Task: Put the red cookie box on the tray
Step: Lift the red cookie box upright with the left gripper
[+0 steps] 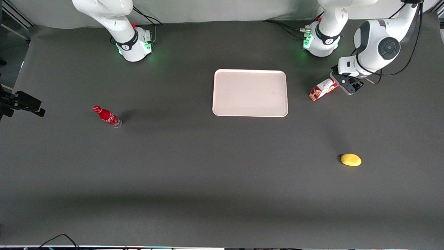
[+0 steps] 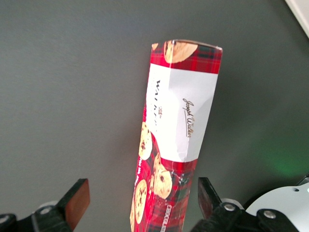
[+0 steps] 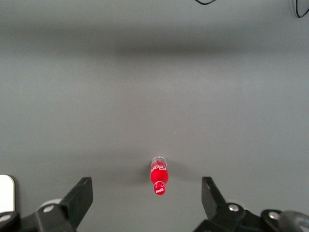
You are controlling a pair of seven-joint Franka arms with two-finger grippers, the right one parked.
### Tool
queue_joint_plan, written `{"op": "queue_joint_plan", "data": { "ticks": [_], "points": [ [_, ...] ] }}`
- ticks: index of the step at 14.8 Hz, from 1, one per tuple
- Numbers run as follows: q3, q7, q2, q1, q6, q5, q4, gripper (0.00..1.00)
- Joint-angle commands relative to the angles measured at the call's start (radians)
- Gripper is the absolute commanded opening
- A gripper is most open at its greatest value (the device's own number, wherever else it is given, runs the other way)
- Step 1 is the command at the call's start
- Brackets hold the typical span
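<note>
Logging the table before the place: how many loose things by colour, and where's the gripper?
Red: 2, the cookie box and the bottle
Pinkish-white: 1, the tray
Yellow: 1, a rounded object
Total: 4
The gripper is at the box's end away from the tray, fingers open on either side of it.

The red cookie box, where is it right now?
In the front view the long red-and-white cookie box lies on the dark table beside the pale pinkish tray, toward the working arm's end, with the open gripper straddling its end.
</note>
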State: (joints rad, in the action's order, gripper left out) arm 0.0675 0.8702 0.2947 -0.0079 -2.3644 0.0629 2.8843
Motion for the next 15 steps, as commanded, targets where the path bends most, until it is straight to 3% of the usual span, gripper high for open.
{"op": "queue_joint_plan", "data": {
  "ticks": [1, 9, 15],
  "points": [
    [0.012, 0.021, 0.012, -0.011, -0.044, 0.000, 0.075, 1.00],
    [0.012, 0.058, -0.048, -0.012, 0.007, -0.061, 0.076, 1.00],
    [0.012, 0.064, -0.088, -0.012, -0.013, -0.068, 0.076, 0.98]
  ]
}}
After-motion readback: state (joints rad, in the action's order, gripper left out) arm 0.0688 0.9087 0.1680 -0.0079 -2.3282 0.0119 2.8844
